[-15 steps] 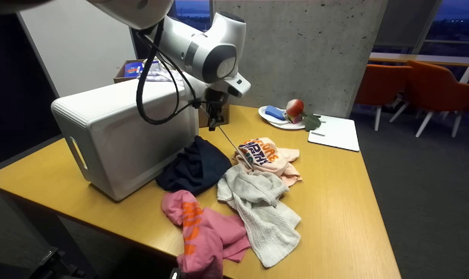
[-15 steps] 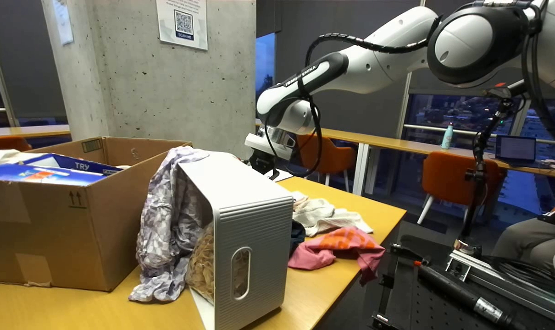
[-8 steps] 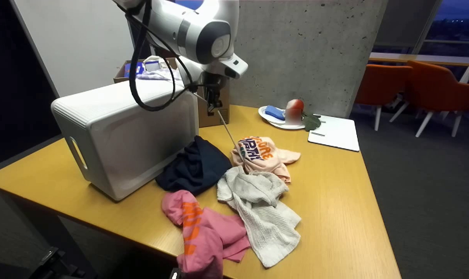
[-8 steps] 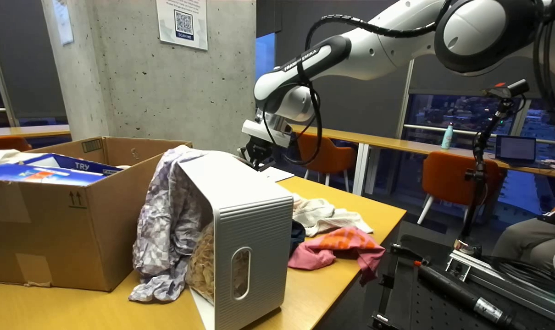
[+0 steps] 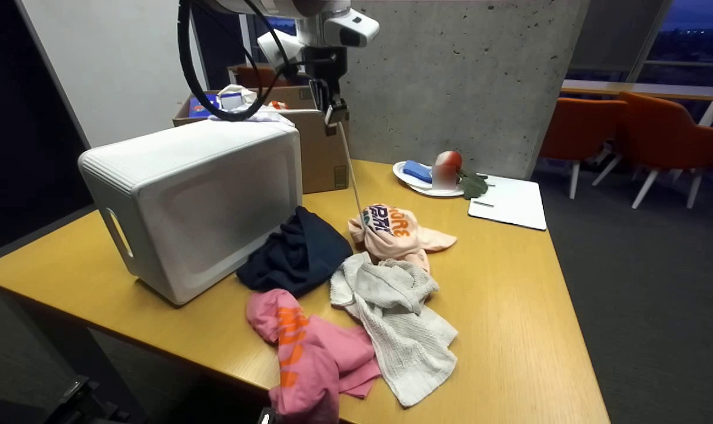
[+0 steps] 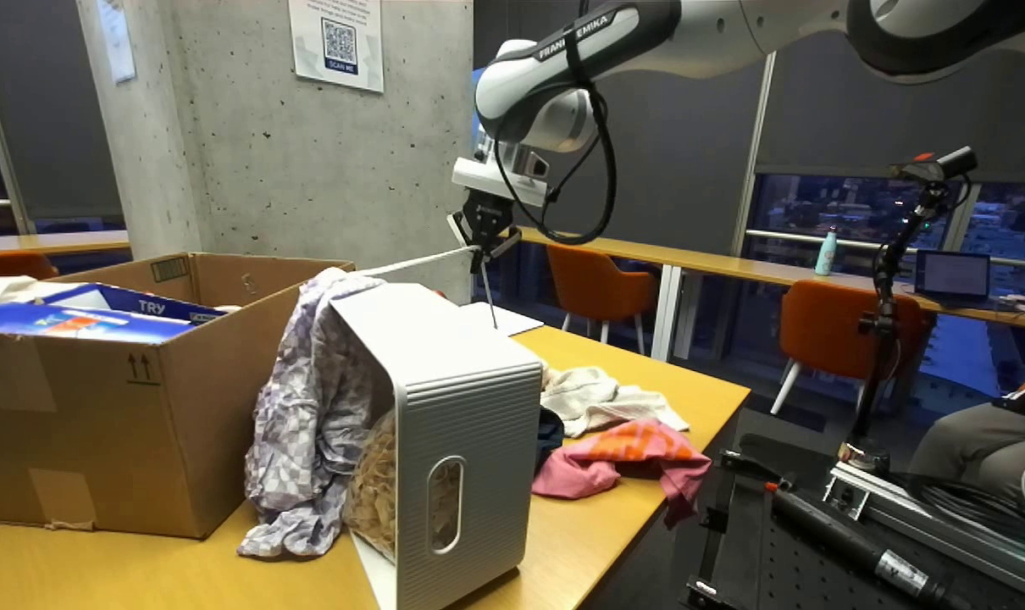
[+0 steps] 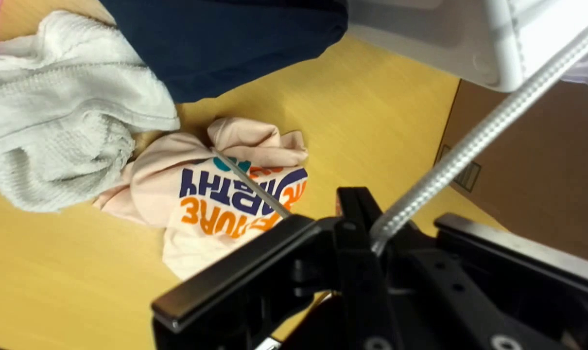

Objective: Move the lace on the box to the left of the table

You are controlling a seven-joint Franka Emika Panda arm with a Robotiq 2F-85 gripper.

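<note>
The pale braided lace (image 7: 488, 132), pinched in the gripper (image 6: 479, 256) above the table (image 5: 504, 300), slants down on one side.

In an exterior view, the camera looks down over the table (image 5: 510, 330), pillar (image 5: 451, 88) at one o'clock; in an exterior view, it faces nearly level, a white box (image 6: 489, 424) close at six. Both share all three. From near, the wrist view faces steeply down.

We log this as an office-type room: in an exterior view, orange chairs (image 6: 830, 329) stand by a long counter (image 6: 724, 267) along the windows (image 6: 800, 216), with a laptop (image 6: 951, 274) and bottle (image 6: 826, 253) on it.
</note>
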